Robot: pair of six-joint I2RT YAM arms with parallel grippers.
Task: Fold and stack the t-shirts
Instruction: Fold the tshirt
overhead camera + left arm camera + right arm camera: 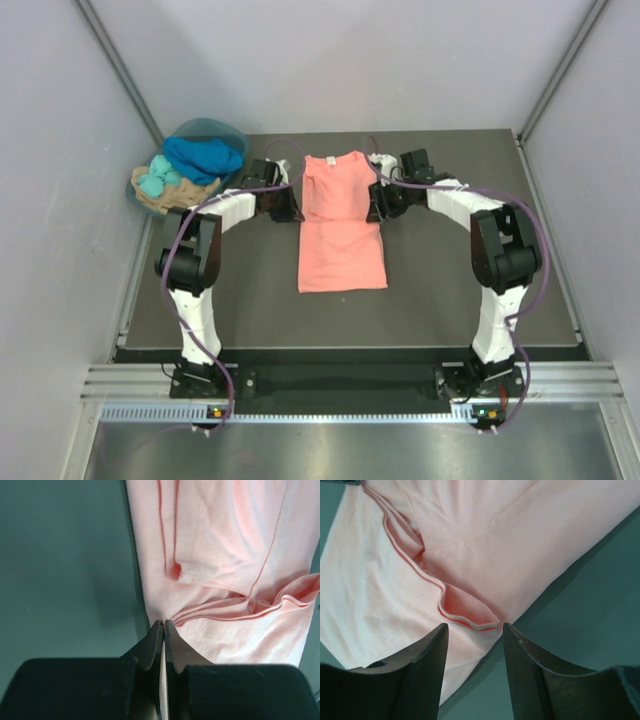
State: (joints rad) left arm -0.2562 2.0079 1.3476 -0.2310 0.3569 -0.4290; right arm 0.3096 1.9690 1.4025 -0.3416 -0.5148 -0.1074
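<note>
top external view: a pink shirt lies flat on the dark table, midway between the two arms, with its neck end pointing away from the bases. its far half looks narrower than its near half. the left gripper sits low at the shirt's left edge and the right gripper sits low at its right edge, both about where the narrow part meets the wider part. at the far left corner of the table stands a round basket with a blue shirt heaped in it. a turquoise shirt and a tan shirt are bunched at the basket's near left side, and i cannot tell whether they rest inside it or against it. in the left wrist view the two dark fingers are pressed together with only a thin slit between them. their tips meet right on the side edge of the pink shirt, and small creases fan out from that spot, so the cloth is pinched there. in the right wrist view the fingers stand clearly apart, holding nothing. a raised, doubled fold of the pink shirt's edge lies just beyond the gap between the tips, with bare table to the right of it.
</note>
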